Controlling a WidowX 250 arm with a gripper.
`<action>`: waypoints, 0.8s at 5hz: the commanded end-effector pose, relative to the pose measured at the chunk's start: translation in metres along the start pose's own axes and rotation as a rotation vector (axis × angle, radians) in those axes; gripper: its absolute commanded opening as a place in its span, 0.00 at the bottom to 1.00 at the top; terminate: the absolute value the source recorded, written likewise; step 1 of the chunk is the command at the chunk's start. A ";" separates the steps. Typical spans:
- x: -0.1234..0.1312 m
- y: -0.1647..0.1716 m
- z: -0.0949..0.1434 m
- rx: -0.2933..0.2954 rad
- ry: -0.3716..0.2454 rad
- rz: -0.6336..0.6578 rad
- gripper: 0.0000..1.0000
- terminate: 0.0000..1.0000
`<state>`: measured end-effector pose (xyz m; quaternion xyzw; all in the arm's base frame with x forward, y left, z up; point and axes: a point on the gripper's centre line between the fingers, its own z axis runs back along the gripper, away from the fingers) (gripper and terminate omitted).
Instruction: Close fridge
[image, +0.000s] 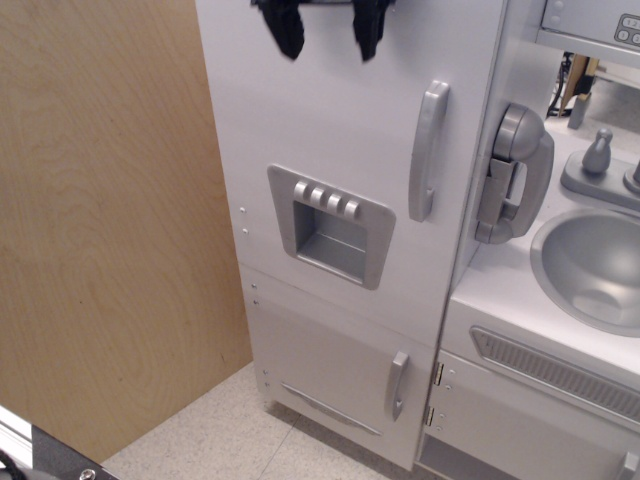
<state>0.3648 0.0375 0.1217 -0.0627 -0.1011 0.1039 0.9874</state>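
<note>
The tall white fridge (330, 120) fills the middle of the view. Its large door lies flush with the cabinet, with no gap showing at its right edge. A vertical grey handle (428, 150) runs down the door's right side. A grey recessed dispenser panel (330, 225) with a row of buttons sits at the door's middle. My gripper (328, 28) is at the top of the frame in front of the upper door. Its two black fingers (285, 28) hang apart with nothing between them. I cannot tell whether they touch the door.
A smaller lower white door (330, 380) with a short grey handle (397, 385) sits below. A grey toy phone (515, 170) hangs right of the fridge, beside a grey sink (590, 265) and faucet (598, 155). A wooden panel (110, 220) stands at the left.
</note>
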 end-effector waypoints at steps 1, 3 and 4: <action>-0.042 0.015 0.040 -0.032 -0.032 -0.067 1.00 0.00; -0.066 0.022 0.040 -0.020 0.001 -0.115 1.00 0.00; -0.066 0.022 0.040 -0.020 0.001 -0.115 1.00 1.00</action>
